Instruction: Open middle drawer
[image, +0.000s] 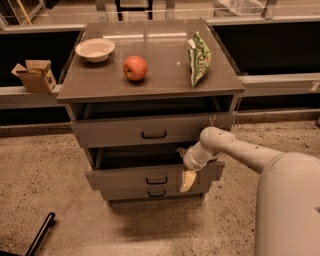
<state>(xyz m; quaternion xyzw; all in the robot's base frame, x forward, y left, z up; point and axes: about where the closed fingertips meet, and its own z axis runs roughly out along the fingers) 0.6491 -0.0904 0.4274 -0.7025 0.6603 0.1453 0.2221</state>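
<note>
In the camera view: shows the middle drawer (125, 177) partly out of the cabinet (165, 80), front running left to right. Puts the gripper (188, 179) against that front, just right of the black handle (156, 180). Cannot tell whether wide or narrow.

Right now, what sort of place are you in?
Probably an office or lab test area: speckled floor, a drawer cabinet staged with bowl and apple. The gripper sits at the middle drawer.

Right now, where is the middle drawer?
In the camera view, the middle drawer is partly pulled out, under the top drawer; the tool is at its front, right of its handle.
</note>
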